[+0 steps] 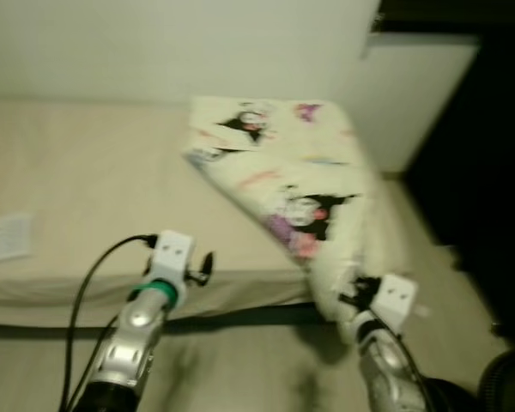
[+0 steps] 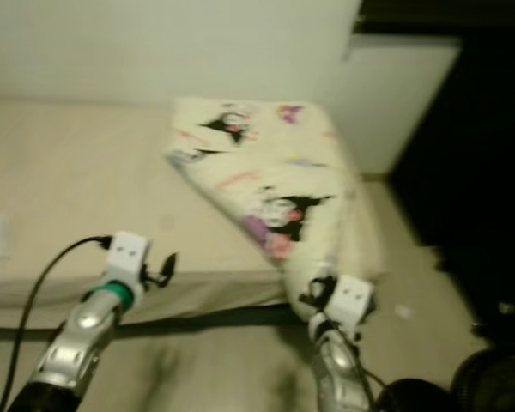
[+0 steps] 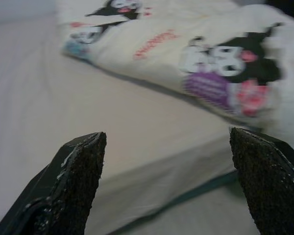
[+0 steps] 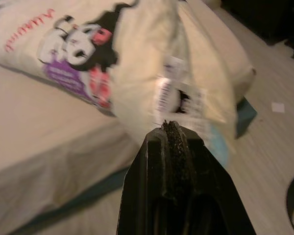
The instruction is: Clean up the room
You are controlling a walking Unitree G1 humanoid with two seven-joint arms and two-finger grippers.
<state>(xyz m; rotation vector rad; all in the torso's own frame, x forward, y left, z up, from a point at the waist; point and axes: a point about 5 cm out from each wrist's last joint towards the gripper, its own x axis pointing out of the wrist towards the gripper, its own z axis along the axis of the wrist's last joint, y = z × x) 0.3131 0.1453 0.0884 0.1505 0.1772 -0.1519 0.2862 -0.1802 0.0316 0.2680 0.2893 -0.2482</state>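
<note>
The right claw (image 4: 169, 129) has its two black fingers pressed together, tips at the hanging corner of a cream blanket (image 1: 283, 172); whether any cloth is pinched between them cannot be told. The left claw (image 3: 169, 161) is spread wide and holds nothing, hovering above the front edge of the bed (image 1: 94, 180).

The blanket is printed with black-and-white cartoon characters, pink and purple patches and red lettering. It lies folded at an angle across the bed's right end, one corner drooping over the bed's front edge toward the pale floor (image 1: 240, 369). A white care label (image 4: 169, 93) hangs from that corner, just beyond the right claw's tips. A sheet of paper (image 1: 4, 236) lies on the bed, well apart from the blanket.
</note>
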